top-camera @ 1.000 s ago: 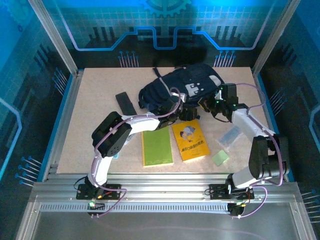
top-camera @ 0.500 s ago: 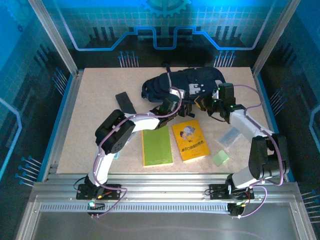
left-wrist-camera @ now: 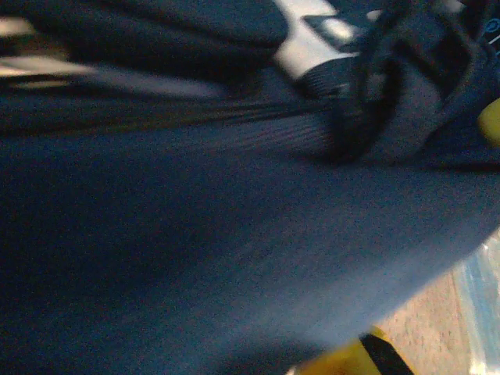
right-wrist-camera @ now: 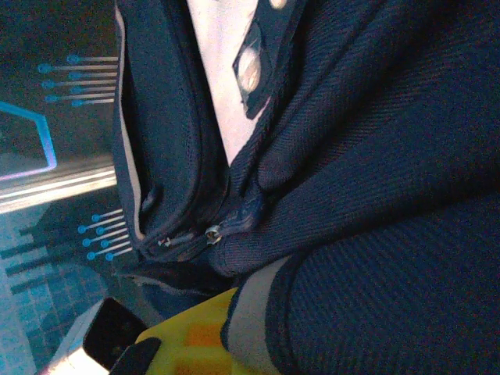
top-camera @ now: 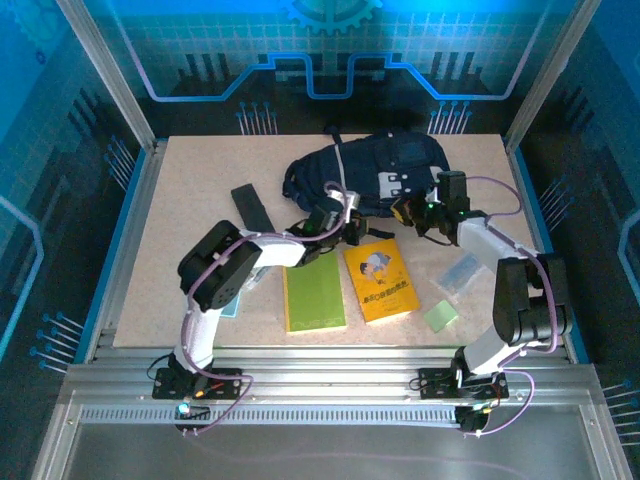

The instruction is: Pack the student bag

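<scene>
The student bag (top-camera: pixel 372 165), dark navy with a light grey patch, lies at the back middle of the table. My left gripper (top-camera: pixel 347 222) is at the bag's near edge and is shut on its fabric. In the left wrist view navy cloth (left-wrist-camera: pixel 234 234) drapes over the jaws, and a yellow fingertip (left-wrist-camera: pixel 337 364) peeks out beneath. My right gripper (top-camera: pixel 412 212) is at the bag's front right corner, shut on a fold of the bag (right-wrist-camera: pixel 375 156). A grey-edged hem lies over its yellow finger (right-wrist-camera: pixel 187 344). A zipper pull (right-wrist-camera: pixel 228 225) shows just beyond.
A green book (top-camera: pixel 314 293) and a yellow book (top-camera: pixel 380 280) lie side by side in front of the bag. A small black case (top-camera: pixel 251 207) sits to the bag's left. A clear pouch (top-camera: pixel 460 270) and a small green pad (top-camera: pixel 440 316) lie at the right.
My left gripper has gone from open to shut at the bag's near edge. The bag has stayed about where it was. The right gripper has stayed shut on it.
</scene>
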### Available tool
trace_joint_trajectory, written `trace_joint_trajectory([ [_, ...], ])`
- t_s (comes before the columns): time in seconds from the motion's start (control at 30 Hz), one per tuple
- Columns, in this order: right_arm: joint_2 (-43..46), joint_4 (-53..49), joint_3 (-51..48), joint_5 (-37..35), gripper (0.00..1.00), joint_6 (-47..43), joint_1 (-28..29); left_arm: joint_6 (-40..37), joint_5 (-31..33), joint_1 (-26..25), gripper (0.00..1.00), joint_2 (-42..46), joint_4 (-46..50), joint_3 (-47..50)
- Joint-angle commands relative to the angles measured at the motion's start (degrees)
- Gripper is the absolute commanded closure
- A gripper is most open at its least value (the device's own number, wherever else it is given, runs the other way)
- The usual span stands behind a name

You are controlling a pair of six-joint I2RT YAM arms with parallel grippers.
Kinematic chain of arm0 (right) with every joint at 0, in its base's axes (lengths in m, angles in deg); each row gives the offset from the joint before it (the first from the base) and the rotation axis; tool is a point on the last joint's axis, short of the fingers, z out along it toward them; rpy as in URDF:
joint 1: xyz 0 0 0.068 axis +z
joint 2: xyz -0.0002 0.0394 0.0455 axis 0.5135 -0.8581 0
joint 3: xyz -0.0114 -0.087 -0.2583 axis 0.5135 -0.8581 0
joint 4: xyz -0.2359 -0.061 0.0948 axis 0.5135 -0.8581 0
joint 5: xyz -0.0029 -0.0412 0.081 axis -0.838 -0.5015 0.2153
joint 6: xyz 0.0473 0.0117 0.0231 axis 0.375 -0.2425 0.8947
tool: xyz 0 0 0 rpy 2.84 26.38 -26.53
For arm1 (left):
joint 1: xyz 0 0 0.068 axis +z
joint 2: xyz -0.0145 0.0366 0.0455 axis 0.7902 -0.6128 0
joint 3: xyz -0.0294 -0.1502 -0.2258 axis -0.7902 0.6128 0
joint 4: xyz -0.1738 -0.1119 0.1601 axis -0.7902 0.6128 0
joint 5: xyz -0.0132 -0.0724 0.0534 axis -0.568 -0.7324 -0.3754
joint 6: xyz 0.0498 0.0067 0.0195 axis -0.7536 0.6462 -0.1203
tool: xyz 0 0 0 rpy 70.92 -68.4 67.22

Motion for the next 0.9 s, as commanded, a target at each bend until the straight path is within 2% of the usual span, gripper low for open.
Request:
trace_joint_trajectory([
  [0.0,-0.66,-1.19,2.76,-4.29,1.0,-4.35,-3.26,1.46,-4.32,3.77,1.0,6.01,5.73,2.86],
  [0.23,-2.03,-3.4,4.63,-4.3,1.0,-8.46,-6.07,-3.91,-3.88,8.57,1.0,10.92,14.42,6.12],
  [0.33,-3.02,-4.99,6.23,-5.0,1.0,-10.98,-7.11,-4.96,-5.86,11.13,1.0,11.77,17.05,5.8],
  [0.5,-6.6,-6.63,10.56,-4.28,1.0,-14.36,-9.01,-9.39,-13.17,12.97,1.0,13.14,24.78,3.32],
  [0.67,-11.61,-9.81,17.92,-4.23,1.0,-18.94,-9.34,-11.31,-26.55,12.76,1.0,14.37,30.28,2.28],
  [0.73,-13.5,-11.21,20.65,-4.18,1.0,-19.98,-9.41,-10.76,-29.86,12.08,1.0,14.64,31.96,1.66],
  [0.77,-13.92,-11.75,21.45,-3.71,0.95,-20.3,-9.41,-10.75,-29.96,11.45,1.0,14.72,32.86,1.15],
  [0.83,-13.64,-12.85,22.06,-2.3,0.53,-20.26,-9.41,-10.67,-29.37,9.65,1.0,14.35,34.84,-0.9],
  [0.87,-12.72,-13.21,21.66,-1.65,0.37,-20.2,-9.34,-10.11,-28.97,8.75,1.0,13.79,35.32,-2.39],
])
